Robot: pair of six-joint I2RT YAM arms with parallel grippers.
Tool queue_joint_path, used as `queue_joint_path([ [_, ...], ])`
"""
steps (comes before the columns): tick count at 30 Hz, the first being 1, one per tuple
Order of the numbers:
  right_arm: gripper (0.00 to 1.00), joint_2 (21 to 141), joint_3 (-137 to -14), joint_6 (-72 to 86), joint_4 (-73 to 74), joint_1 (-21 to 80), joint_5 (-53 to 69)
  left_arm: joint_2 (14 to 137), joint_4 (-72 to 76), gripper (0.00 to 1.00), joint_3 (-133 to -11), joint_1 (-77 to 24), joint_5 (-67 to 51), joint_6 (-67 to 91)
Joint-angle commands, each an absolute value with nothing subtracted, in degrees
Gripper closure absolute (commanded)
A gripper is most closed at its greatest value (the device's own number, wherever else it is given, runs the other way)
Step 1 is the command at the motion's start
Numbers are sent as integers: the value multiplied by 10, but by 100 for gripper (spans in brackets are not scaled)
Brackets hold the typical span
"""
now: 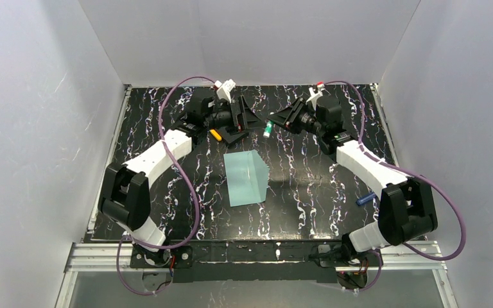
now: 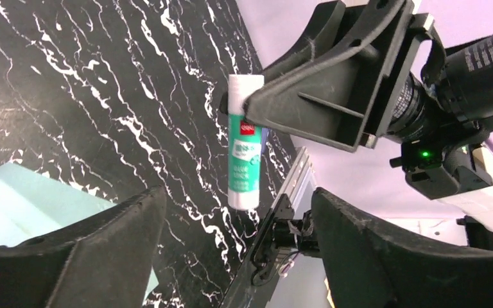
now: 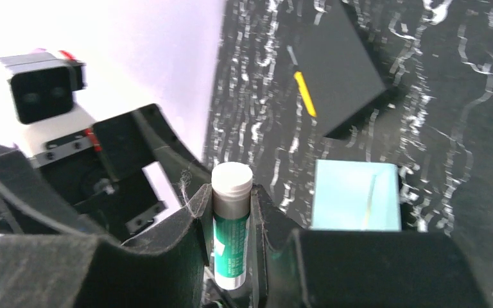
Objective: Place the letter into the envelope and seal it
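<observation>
The pale teal envelope (image 1: 247, 178) lies flat in the middle of the table, with a crease down its right part; it also shows in the left wrist view (image 2: 25, 205) and the right wrist view (image 3: 356, 196). The tan letter is not in view. My right gripper (image 1: 271, 125) is shut on a green and white glue stick (image 1: 267, 130), held above the table behind the envelope (image 3: 231, 224). My left gripper (image 1: 247, 115) is open and empty, facing the glue stick (image 2: 244, 147) from the left at a short distance.
A flat black square pad (image 1: 234, 135) with a short orange stick (image 1: 216, 134) lies under the left gripper, behind the envelope (image 3: 337, 70). A small blue object (image 1: 365, 199) lies at the right by the right arm. White walls enclose the table.
</observation>
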State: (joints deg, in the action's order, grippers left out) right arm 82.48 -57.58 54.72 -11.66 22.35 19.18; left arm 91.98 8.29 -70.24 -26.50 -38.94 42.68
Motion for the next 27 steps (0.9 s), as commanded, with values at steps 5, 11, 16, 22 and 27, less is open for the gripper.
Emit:
queue_joint_path([
  [5,77,843,-623,635,-216,226,241,964,130,31,-728,-267,-448,486],
  [11,77,860,-625,643,-229,233,256,986,159,37,-741,-273,-477,519],
  [16,77,867,-624,648,-242,237,260,1005,179,54,-740,-275,-490,544],
  [22,56,878,-655,570,-134,239,261,1009,194,100,-738,-275,-509,518],
  [27,47,891,-719,488,14,238,236,982,194,100,-696,-271,-533,422],
])
